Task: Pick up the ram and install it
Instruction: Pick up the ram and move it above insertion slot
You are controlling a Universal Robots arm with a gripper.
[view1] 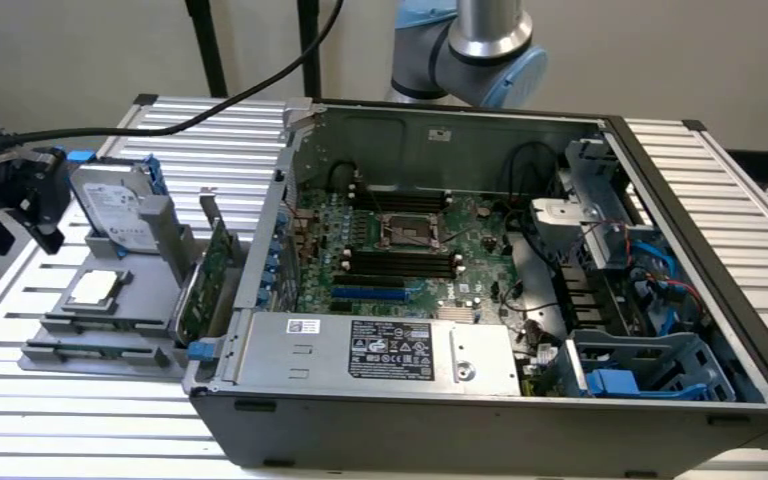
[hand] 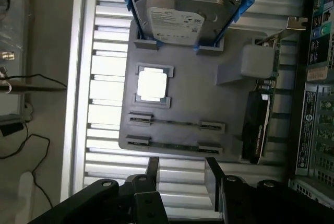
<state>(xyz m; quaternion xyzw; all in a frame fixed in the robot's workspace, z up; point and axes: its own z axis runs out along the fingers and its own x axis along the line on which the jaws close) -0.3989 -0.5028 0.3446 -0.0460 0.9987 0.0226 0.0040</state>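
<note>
Ram (hand: pixel 175 144): thin stick, edge-up in grey holder (hand: pixel 209 104), nearest slot to gripper (hand: pixel 182 174); fingers (hand: pixel 213 177) parted, empty. Long axis parallel to the line joining the 2 fingers.

No wording can be read anywhere. The hard drive (hand: pixel 182 18), at the far end of the grey holder (hand: pixel 209 104) from the fingers (hand: pixel 213 177), bears a white label whose print is too fine to read. The power supply (view1: pixel 264 350) carries a black sticker (view1: pixel 391 352) and a small white one, both equally illegible.
</note>
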